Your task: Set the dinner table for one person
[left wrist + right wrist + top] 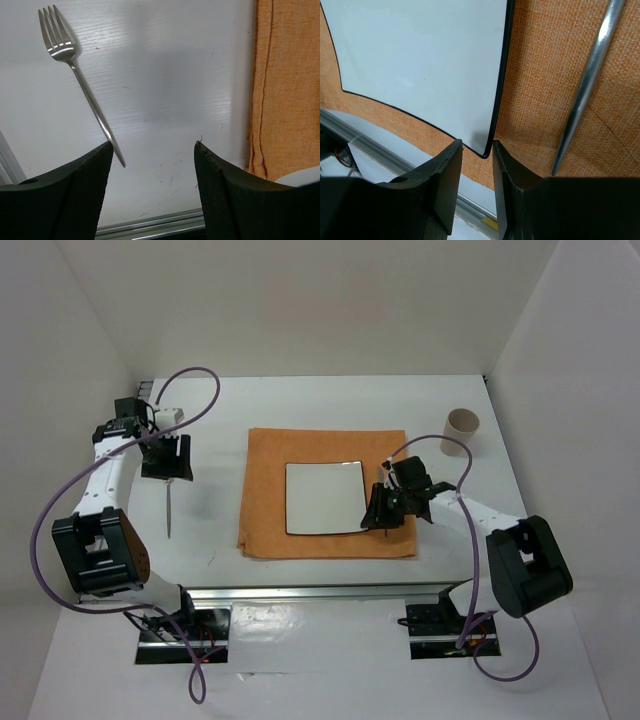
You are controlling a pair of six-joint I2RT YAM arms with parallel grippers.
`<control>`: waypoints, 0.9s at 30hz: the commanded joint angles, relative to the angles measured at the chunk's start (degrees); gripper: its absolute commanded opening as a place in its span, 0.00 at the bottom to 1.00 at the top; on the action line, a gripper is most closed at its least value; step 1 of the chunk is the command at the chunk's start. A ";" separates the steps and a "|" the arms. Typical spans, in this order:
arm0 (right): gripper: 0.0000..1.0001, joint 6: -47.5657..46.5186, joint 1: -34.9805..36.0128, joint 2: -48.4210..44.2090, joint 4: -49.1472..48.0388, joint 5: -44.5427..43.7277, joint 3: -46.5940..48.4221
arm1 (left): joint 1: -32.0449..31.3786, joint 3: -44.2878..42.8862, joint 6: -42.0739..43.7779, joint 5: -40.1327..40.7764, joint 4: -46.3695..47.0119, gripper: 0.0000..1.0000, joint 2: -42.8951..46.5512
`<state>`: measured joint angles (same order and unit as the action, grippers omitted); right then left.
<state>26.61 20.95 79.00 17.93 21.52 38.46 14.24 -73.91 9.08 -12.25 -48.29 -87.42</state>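
Black fingers of the right gripper (476, 145) stand narrowly parted over the plate (420, 55) at its near right corner; a metal handle (585, 85) lies just right, on the orange cloth (265, 515). Left gripper (153, 145) gapes wide, holding nothing, the fork (80, 85) just near it on the dinner table (215, 520), bare white between fork and cloth edge

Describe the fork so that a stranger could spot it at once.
Find the orange cloth in the middle of the white table, then look left of it onto bare tabletop. Beside the left hand lies a slim silver fork with four tines. The other silver utensil lies on the cloth instead.
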 commanded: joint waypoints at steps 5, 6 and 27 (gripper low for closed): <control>0.35 0.90 -0.82 3.43 -7.12 2.47 -0.49 | 0.35 0.87 1.29 0.56 -0.22 0.72 3.04; 0.32 0.90 -0.82 3.96 -7.12 2.48 -0.49 | 0.35 0.87 1.29 0.56 -0.74 0.72 3.04; 0.04 5.21 -0.82 -2.71 -6.06 4.67 -6.11 | 0.35 -1.33 1.82 0.03 -0.75 0.72 1.81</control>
<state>32.97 19.51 78.41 12.71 25.82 33.43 14.24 -73.38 9.32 -11.75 -48.60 -86.35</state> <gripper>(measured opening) 0.175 0.727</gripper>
